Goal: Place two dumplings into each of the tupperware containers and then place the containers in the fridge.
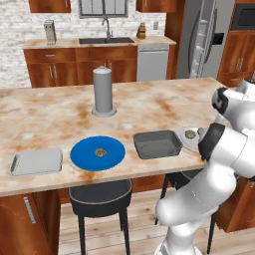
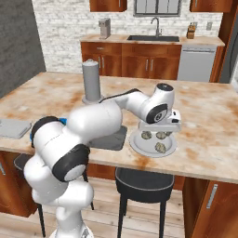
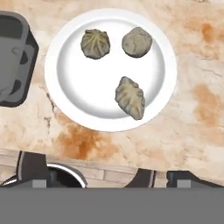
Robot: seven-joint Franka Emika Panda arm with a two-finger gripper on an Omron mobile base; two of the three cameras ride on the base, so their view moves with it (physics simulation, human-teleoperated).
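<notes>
Three dumplings (image 3: 96, 43) (image 3: 137, 42) (image 3: 130, 97) lie on a round light-grey plate (image 3: 65, 87) near the counter's front edge. My gripper (image 2: 155, 132) hangs open just above that plate (image 2: 153, 152), with nothing between its fingers. The dark grey tupperware container (image 1: 157, 144) stands empty left of the plate, its corner showing in the hand view (image 3: 13, 65). One more dumpling (image 1: 100, 152) rests on the blue plate (image 1: 82, 154). The light grey tupperware container (image 1: 37, 162) sits empty at the far left. The fridge (image 1: 204, 37) stands at the back right.
A tall grey cylinder (image 1: 103, 92) on a round base stands mid-counter behind the blue plate. Black stools (image 1: 99, 196) are tucked under the counter's front edge. A sink and wooden cabinets line the back wall. My own arm covers part of the light-grey plate in the left base view.
</notes>
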